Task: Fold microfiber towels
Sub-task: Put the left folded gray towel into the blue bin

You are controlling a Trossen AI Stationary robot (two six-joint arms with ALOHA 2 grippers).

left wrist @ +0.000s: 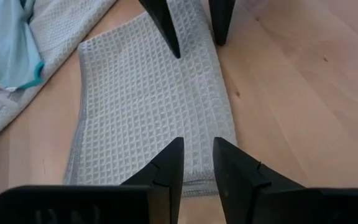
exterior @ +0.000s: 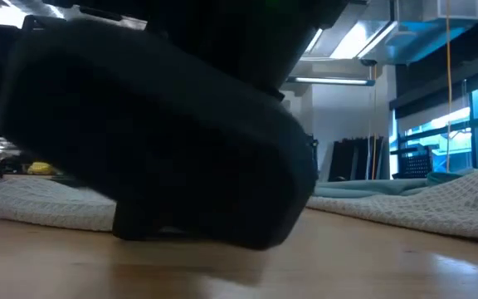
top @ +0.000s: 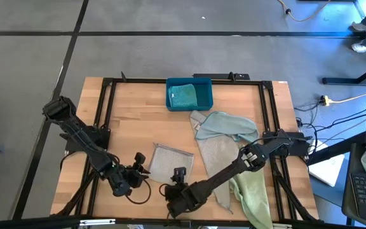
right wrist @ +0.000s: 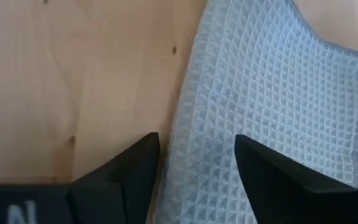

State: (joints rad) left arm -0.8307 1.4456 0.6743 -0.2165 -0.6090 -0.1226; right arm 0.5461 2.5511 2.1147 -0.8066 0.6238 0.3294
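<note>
At the counter's near edge I see my right end effector spread wide over a folded grey towel's edge, gripping nothing. My left end effector, narrowly parted and empty, faces it. Farther back: towel pile, teal bin.

In the low view my arm, a dark blur, hides the middle of the view. My right gripper covers the grey towel's near edge. The green towel runs off at 6 o'clock.
</note>
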